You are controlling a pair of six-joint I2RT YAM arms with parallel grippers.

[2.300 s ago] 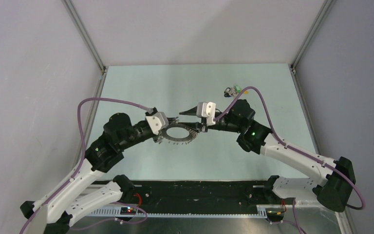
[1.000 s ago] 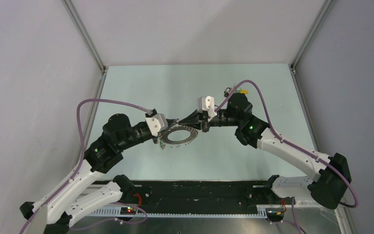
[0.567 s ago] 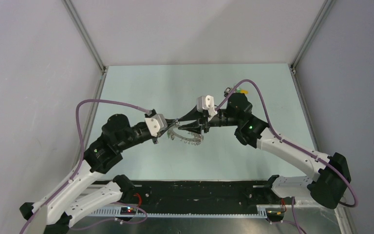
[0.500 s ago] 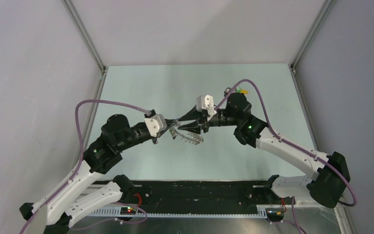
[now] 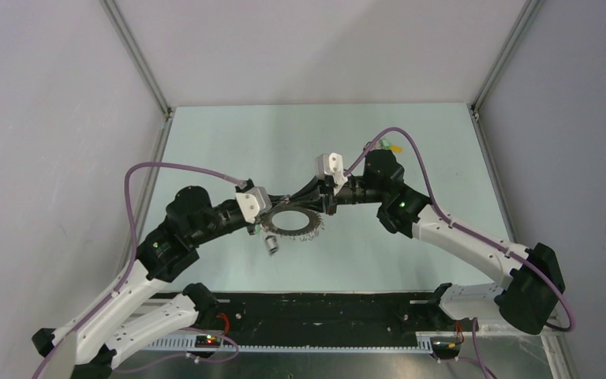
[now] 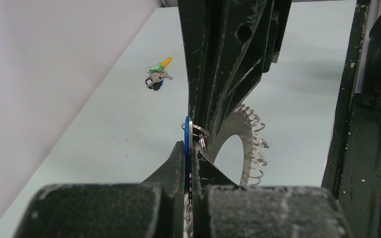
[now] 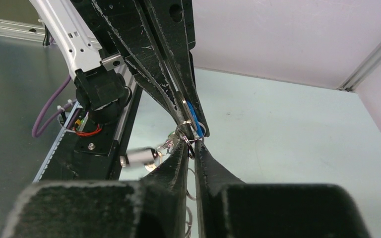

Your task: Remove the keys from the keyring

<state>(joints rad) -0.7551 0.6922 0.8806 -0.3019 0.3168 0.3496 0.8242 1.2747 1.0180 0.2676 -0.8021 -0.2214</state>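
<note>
- Left tool (image 6: 188,148) — clenched; a blue-headed key (image 6: 184,134), seen edge-on, is pinched between its fingertips along with a small wire loop.
- Right tool (image 7: 192,147) — jaws nearly together, with a thin slit between them. Its tips stand at the same small loops, facing the left tool's tips head-on. Whether it grips the wire or only touches it cannot be told.
- Keyring (image 5: 304,229) — mid-desk between the two arms, roughly flat in the top view. Its far rim sits where the tips meet, and the rest spreads toward the bases. Lifted off the desk (image 5: 229,142).
- Small wire loops (image 6: 252,130) — many fringe the ring; the task is judged not yet done.
- Silver cylinder-like piece (image 5: 270,243) — blurred, below the left tool; identity unclear.
- Loose clump of coloured keys (image 6: 156,77) — far side of the desk, beyond the right arm, well apart.
- Relation for the next move — the pinched key lies tip-to-tip between both tools, equally near each. The pull is likely along the line of the arms, away from the ring.
</note>
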